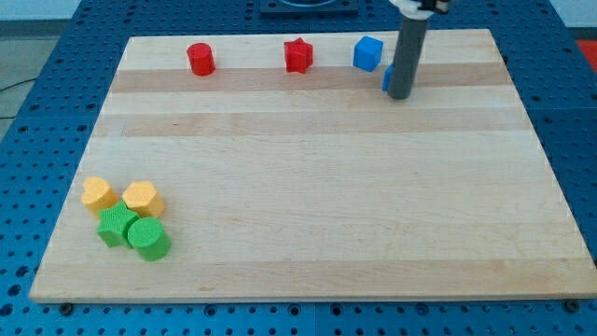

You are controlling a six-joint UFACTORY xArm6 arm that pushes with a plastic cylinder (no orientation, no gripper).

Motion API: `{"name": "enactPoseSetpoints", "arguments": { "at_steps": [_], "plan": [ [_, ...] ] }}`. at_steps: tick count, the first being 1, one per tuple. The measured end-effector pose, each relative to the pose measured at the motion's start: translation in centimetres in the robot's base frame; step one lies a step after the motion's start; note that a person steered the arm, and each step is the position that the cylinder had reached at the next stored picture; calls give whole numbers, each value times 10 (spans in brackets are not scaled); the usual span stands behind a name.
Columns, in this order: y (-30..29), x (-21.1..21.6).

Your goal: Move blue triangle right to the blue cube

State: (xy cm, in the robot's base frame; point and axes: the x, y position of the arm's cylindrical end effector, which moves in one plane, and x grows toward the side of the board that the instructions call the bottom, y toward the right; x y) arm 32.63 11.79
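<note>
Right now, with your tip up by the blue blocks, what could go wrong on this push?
My tip stands in front of the blue triangle, hiding most of it, so I could misjudge its edge and clip it off line. The blue cube sits very near, at the view's upper left of the triangle; a careless push might knock the cube toward the red star. Both blue blocks lie near the board's top edge and could slide off.

Triangle (386, 78) just right of cube (367, 53) — my tip (399, 94) in front of the triangle.
</note>
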Motion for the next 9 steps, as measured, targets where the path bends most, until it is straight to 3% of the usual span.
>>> {"name": "enactPoseSetpoints", "arguments": {
  "at_steps": [1, 4, 6, 9],
  "plan": [
    [-18, -13],
    [25, -23],
    [-11, -43],
    [20, -51]
  ]
}}
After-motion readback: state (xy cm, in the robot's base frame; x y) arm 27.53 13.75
